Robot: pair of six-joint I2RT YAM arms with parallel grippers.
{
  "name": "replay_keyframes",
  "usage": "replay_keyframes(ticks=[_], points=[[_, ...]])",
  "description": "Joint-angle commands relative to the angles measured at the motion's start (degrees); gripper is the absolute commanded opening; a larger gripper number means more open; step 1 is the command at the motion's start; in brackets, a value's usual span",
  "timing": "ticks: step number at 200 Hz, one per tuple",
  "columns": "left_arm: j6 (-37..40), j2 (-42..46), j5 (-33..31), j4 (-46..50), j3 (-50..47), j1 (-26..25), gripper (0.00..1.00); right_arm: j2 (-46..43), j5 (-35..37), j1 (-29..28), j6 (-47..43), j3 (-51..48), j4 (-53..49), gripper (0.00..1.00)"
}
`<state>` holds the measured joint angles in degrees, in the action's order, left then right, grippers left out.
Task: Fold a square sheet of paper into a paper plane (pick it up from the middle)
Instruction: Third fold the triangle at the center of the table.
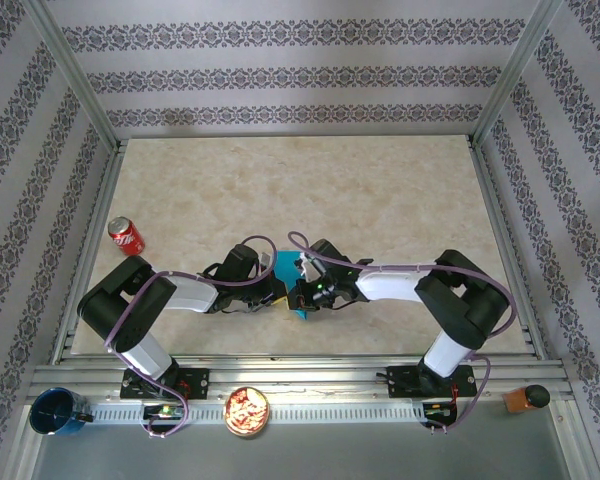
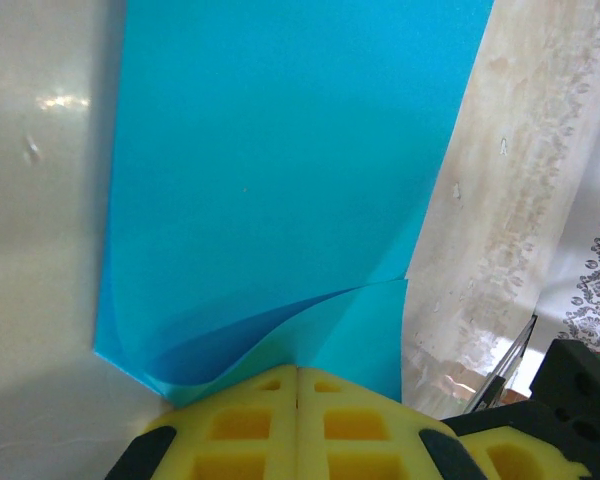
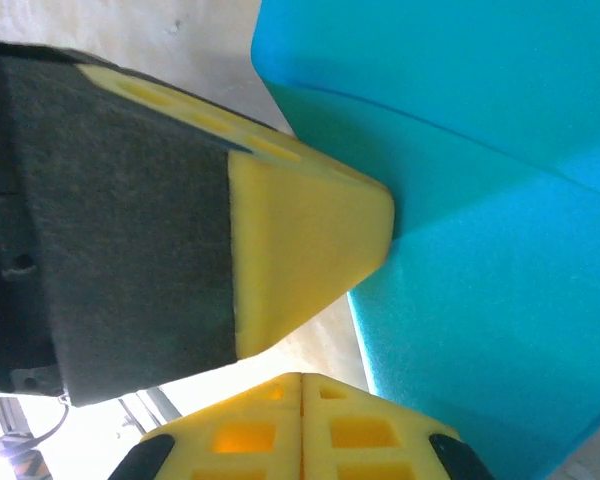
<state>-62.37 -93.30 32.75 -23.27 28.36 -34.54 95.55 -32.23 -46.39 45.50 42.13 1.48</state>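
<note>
1. Top external view.
   - Item: the square sheet of paper (image 1: 281, 264), turquoise, near the front of the table (image 1: 380, 200) and mostly covered by the two wrists.
   - The left gripper (image 1: 273, 292) and the right gripper (image 1: 300, 295) meet almost tip to tip over it.
   - The soda can (image 1: 126, 236) stands well apart and poses no risk.
   - Hazard: both wrists crowd one spot, so a slightly misaligned move could knock the fingers together or drag the sheet askew.

2. Left wrist view.
   - The left gripper is clenched on the sheet's near edge.
   - A folded flap bows open there instead of lying flat.
   - Hazard: the crease looks soft, so the flap may spring back and spoil the fold line.
   - Hazard: thin paper pinched at a single point may slip out, or tear if the other arm pulls against it.

3. Right wrist view.
   - The right gripper is clamped, its tips pressed together just beside the sheet's edge. Whether any paper lies between them cannot be told.
   - One finger (image 3: 310, 250) of the left gripper touches the crease.
   - Hazard: if the right gripper closed on nothing, the next fold would move no paper and the layers would drift.
   - Hazard: if it caught only a sliver, opposed pulls could rip it.
</note>
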Motion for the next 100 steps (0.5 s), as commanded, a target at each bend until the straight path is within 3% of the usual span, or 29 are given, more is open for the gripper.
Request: replay_keyframes(ticks=[1, 100], points=[[0.7, -0.9, -2.5, 2.1, -1.2, -0.7, 0.0, 0.9, 0.9, -0.8, -1.0, 0.5, -1.6, 0.09], [1.0, -0.8, -3.0, 2.9, -1.5, -0.7, 0.0, -0.5, 3.4, -0.9, -2.4, -3.3, -3.4, 0.1]])
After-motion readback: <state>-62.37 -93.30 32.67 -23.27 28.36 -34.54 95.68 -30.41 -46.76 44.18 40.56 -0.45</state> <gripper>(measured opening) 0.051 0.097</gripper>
